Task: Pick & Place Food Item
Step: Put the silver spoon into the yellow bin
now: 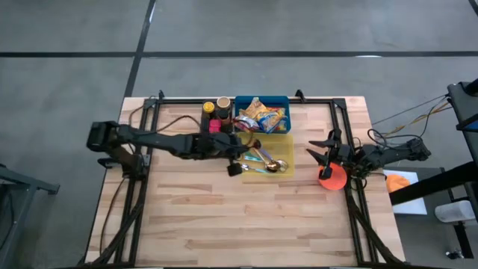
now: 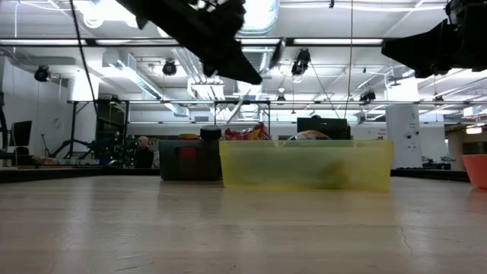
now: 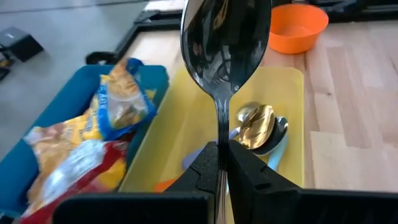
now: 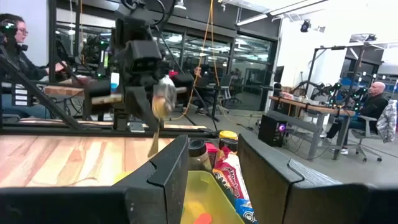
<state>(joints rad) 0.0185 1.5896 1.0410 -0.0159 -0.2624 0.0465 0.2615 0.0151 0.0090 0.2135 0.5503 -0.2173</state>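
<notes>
My left gripper (image 3: 222,163) is shut on a silver spoon (image 3: 225,43) and hangs over the yellow bin (image 1: 282,142) at the table's middle back. More spoons (image 3: 258,124) lie in that bin. Snack packets (image 3: 118,99) lie in the blue bin (image 1: 240,101) just behind it. My right gripper (image 1: 321,148) stands open near the table's right edge, next to the orange bowl (image 1: 333,178), with nothing between its fingers. The right wrist view shows my left gripper (image 4: 154,102) with the spoon from the front. My left gripper pinches the spoon's handle (image 3: 221,134) between its two fingers. The handle runs along the fingers, and the spoon's bowl (image 3: 225,43) sticks out beyond the fingertips. The fingers slant down from the table's left side. The spoon is lifted clear above the yellow bin.
Dark jars (image 1: 216,108) stand left of the blue bin at the back. A black frame (image 1: 340,112) runs around the table's back and sides. Bare wood (image 1: 239,217) lies toward the near edge. People sit in the room beyond the table.
</notes>
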